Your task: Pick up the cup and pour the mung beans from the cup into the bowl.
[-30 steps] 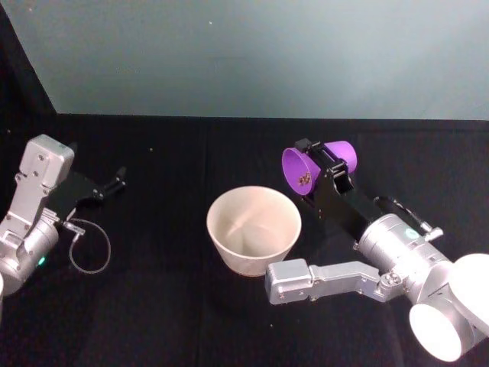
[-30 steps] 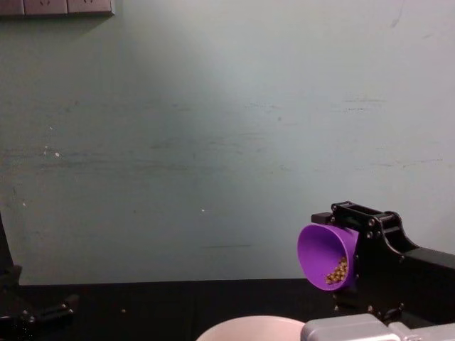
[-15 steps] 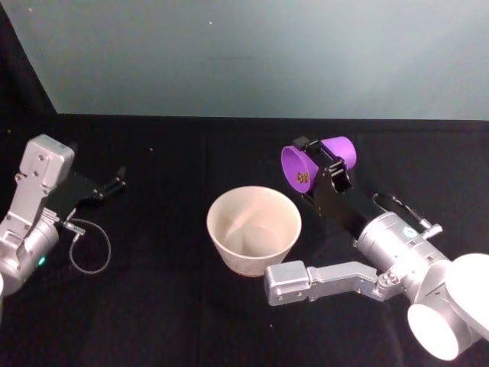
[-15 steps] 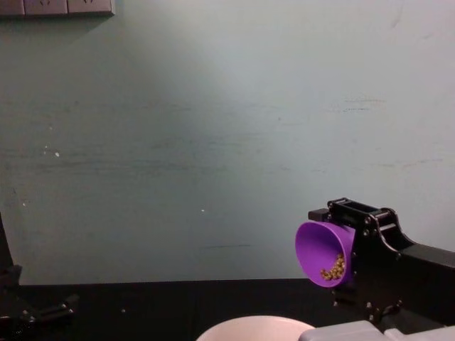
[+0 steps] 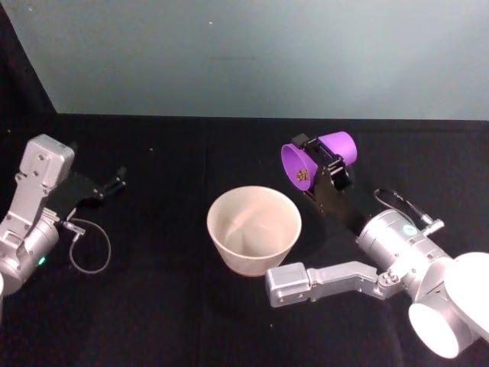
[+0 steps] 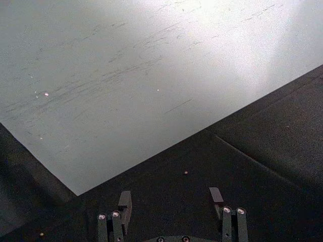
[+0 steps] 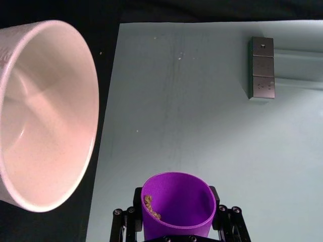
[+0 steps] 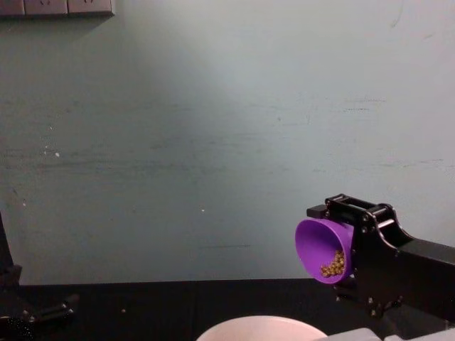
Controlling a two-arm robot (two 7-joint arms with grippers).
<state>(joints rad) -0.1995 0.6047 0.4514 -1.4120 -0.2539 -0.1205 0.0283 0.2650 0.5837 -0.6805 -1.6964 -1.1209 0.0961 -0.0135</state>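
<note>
Desk [image 5: 168, 306]: we see one, black, running to a pale green wall at the far side.
Arms: we count two. The right arm [image 5: 397, 252] reaches forward on the right, and the left arm [image 5: 34, 206] sits at the left edge, well apart from the task's things.
Bowl [image 5: 246, 261]: one, upright on the desk near the middle, its pale inside bare.
Cup [image 5: 340, 145]: one, purple. It is held in the air just right of and beyond the bowl's far right rim, tipped onto its side with the mouth facing left.
Right jaws: clamped on the cup's sides.
Left jaws: apart, with nothing between them.
Cable loop [image 5: 90, 248]: one thin loop on the desk beside the left arm.
Mung beans [image 8: 332, 264]: one small cluster on the cup's lower inner wall, too small for us to count.
</note>
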